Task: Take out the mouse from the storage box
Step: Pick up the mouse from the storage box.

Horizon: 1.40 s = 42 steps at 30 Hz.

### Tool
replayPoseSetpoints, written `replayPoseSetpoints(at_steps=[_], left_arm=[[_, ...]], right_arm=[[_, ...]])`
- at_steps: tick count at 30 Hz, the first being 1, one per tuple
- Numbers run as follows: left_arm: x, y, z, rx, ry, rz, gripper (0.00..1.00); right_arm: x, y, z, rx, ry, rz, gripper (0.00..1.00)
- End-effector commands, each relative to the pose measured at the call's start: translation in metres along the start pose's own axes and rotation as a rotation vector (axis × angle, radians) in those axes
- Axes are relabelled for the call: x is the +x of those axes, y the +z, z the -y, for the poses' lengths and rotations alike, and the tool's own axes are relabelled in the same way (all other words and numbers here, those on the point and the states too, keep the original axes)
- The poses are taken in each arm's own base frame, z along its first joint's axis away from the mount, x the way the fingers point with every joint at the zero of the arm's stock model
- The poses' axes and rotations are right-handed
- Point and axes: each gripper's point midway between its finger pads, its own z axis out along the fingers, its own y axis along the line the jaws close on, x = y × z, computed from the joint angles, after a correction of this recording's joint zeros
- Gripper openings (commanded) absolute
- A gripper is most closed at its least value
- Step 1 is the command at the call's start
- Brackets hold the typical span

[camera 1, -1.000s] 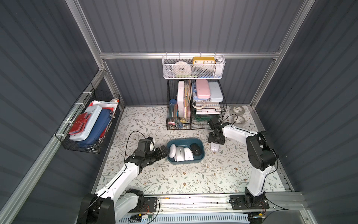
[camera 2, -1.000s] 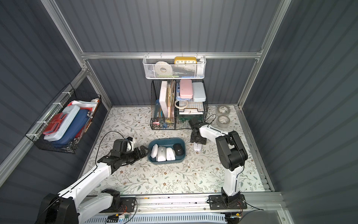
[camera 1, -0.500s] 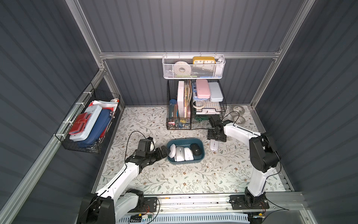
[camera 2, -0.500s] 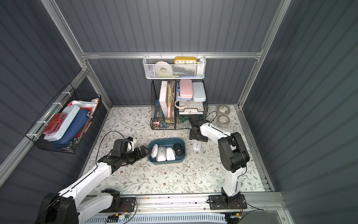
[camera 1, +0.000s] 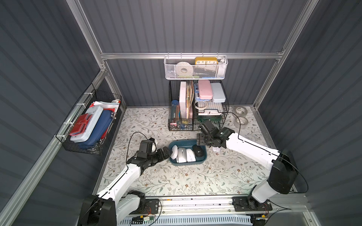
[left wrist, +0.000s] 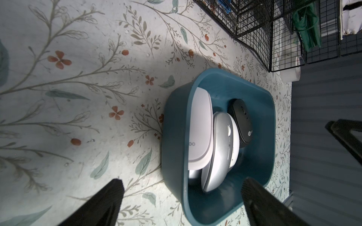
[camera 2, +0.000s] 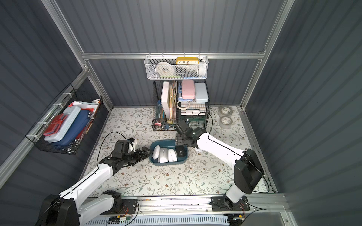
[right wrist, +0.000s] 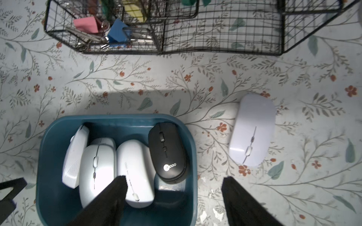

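Note:
The teal storage box sits mid-table. It holds three white mice and a black mouse side by side. Another white mouse lies on the table just right of the box. My right gripper hangs open and empty over the box's right end, one finger over the box and one over the table. My left gripper is open low at the box's left end, its fingers straddling that wall.
Black wire baskets full of stationery stand just behind the box, close to my right wrist. Two tape rolls lie at the back right. A white mesh basket hangs on the back wall. A black basket hangs on the left wall.
My right gripper has opened wider, leaving the white mouse on the table, and has swung left over the box's right end. The left arm has stayed put.

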Motion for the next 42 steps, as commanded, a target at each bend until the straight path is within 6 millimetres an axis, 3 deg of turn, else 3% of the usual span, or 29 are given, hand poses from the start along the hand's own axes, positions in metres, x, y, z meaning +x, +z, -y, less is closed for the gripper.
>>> replayPoseSetpoints(at_steps=[1,7,14,25,42], left_arm=[[0.003,-0.001,0.003,0.016,0.003,-0.007,0.99],[0.005,0.001,0.003,0.028,-0.011,-0.010,0.99],[0.006,0.005,0.007,0.059,-0.030,-0.023,0.99],[0.010,0.005,0.005,0.059,-0.035,-0.030,0.99],[0.017,0.015,-0.002,0.060,-0.061,-0.055,0.98]], right_arm=[[0.009,-0.004,-0.021,-0.036,0.032,0.028,0.82],[0.037,0.008,-0.070,-0.098,-0.011,-0.010,0.83],[0.060,0.025,-0.110,-0.123,-0.077,-0.065,0.83],[0.080,0.048,-0.117,-0.120,-0.079,-0.128,0.82],[0.089,0.067,-0.115,-0.054,-0.090,-0.147,0.81]])
